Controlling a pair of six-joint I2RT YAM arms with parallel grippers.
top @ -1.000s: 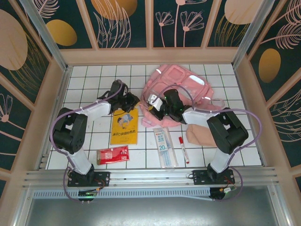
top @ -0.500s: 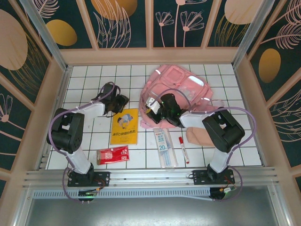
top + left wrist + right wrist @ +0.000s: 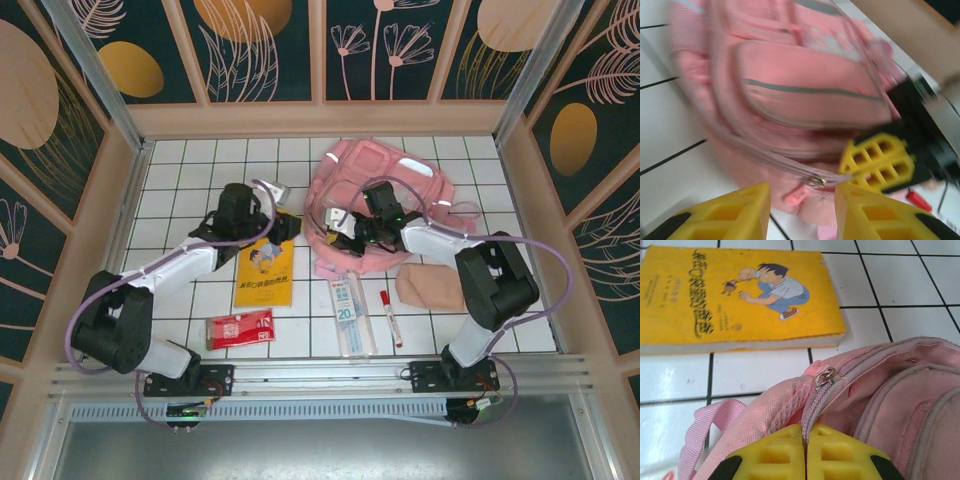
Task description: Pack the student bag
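The student bag (image 3: 392, 180) is a pink backpack lying at the back middle of the tiled table. My right gripper (image 3: 342, 232) reaches over it to its front left edge. In the right wrist view this gripper (image 3: 805, 432) is shut on the bag's zip edge, just below the metal zip slider (image 3: 826, 376). My left gripper (image 3: 288, 226) sits just left of the bag. It stands open (image 3: 802, 200), and the zip pull (image 3: 815, 181) lies a little beyond its gap, untouched. The right gripper's yellow fingers (image 3: 877, 160) show there too, against the bag (image 3: 805, 90).
A yellow picture book (image 3: 265, 268) lies under the left forearm, also visible as the book (image 3: 735, 295). A red packet (image 3: 240, 328), a clear ruler pack (image 3: 352, 310), a red marker (image 3: 390, 318) and a beige pouch (image 3: 430, 287) lie along the front.
My left arm has stretched right towards the bag and its jaws have opened. The right gripper moved only slightly, still shut on the bag's edge.
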